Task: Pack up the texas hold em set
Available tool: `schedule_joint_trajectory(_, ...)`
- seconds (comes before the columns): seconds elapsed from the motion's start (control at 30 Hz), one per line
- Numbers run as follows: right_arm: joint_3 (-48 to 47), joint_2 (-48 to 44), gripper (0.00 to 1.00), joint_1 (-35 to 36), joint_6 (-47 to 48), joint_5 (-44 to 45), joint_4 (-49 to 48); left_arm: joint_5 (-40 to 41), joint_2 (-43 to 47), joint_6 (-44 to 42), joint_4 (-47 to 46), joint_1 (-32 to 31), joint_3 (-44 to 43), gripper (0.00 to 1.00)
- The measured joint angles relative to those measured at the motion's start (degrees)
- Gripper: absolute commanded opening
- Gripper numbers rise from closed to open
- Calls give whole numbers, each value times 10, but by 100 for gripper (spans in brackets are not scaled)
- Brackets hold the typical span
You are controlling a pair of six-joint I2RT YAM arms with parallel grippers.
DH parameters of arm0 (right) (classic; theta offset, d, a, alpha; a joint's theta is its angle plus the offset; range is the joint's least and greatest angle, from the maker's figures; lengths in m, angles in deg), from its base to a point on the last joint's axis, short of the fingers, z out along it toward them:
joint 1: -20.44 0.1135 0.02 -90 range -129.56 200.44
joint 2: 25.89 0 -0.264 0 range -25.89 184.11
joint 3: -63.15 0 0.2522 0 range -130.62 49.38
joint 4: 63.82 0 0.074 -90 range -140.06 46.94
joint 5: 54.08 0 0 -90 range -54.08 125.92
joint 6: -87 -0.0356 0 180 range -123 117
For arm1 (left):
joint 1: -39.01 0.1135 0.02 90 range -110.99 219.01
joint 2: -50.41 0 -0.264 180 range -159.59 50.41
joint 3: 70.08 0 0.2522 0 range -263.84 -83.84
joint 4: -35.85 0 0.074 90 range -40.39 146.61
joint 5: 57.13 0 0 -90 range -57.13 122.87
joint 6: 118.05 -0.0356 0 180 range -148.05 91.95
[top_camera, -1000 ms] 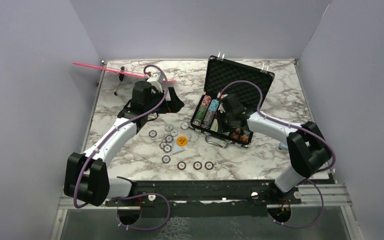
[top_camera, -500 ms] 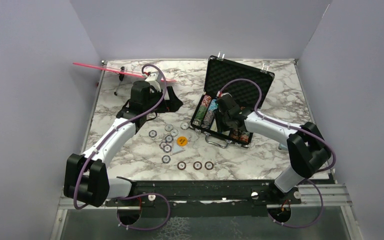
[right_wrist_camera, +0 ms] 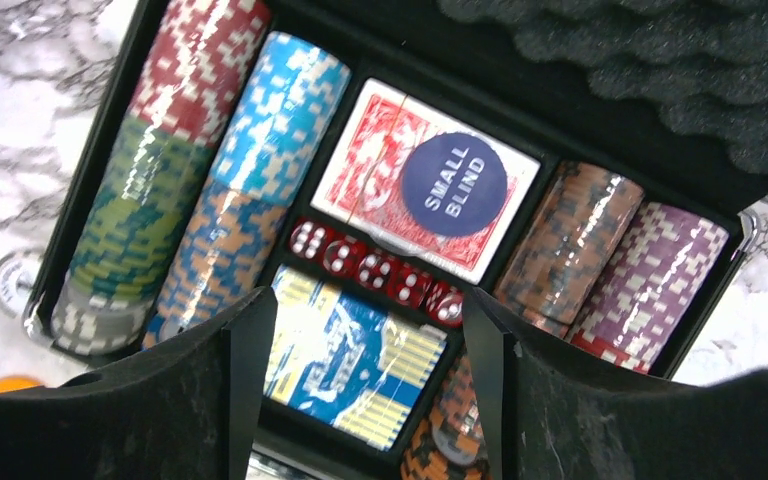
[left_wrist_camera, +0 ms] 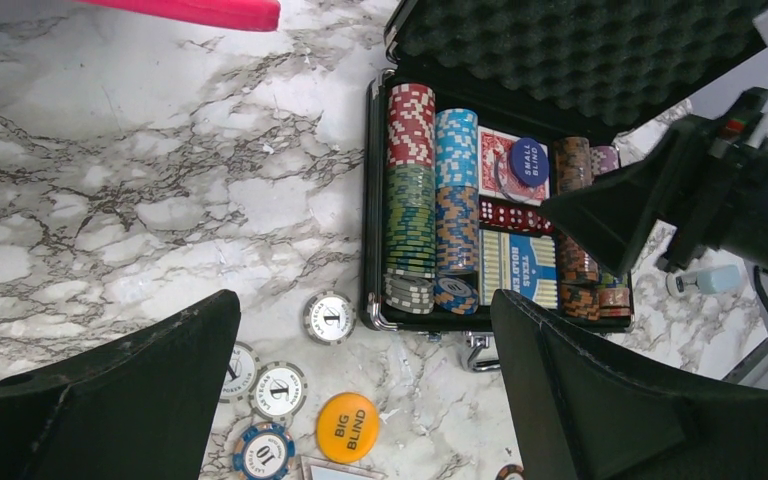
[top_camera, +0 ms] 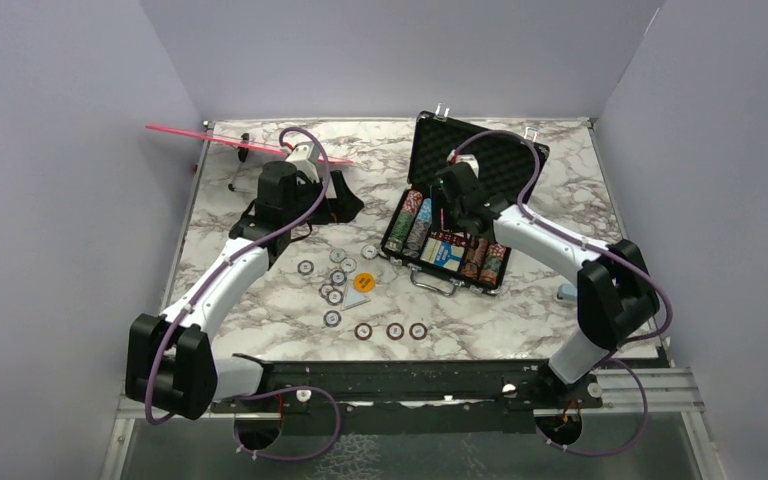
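Covering briefcase's [right_wrist_camera: 660, 60] rt chip rows [right_wrist_camera: 570, 245] (partly, prob.): right gripper [right_wrist_camera: 365, 312].

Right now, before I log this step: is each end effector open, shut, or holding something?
Left end effector: open, holding nothing.
Right end effector: open, holding nothing.

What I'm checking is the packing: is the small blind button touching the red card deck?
Touching. The right wrist view shows the small blind button lying flat on the red card deck.
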Motion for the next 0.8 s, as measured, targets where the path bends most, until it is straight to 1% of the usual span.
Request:
schedule_joint_trajectory(0.1, -17, 28, 76, -14, 0, 0, 0, 1, 7, 0, 0, 0, 0, 99)
schedule_joint_trajectory(0.27, -45, 78, 75, -29, 0, 0, 0, 2, 9, -1, 0, 0, 0, 99)
schedule_joint_trajectory(0.5, -50, 105, 74, -43, 2, -6, 0, 3, 9, -2, 0, 0, 0, 99)
schedule_joint_trajectory(0.73, -52, 129, 69, -47, 8, -11, 0, 3, 9, -2, 0, 4, 0, 99)
schedule_joint_trajectory(0.8, -52, 133, 66, -48, 9, -11, 0, 3, 9, -2, 1, 6, 0, 99)
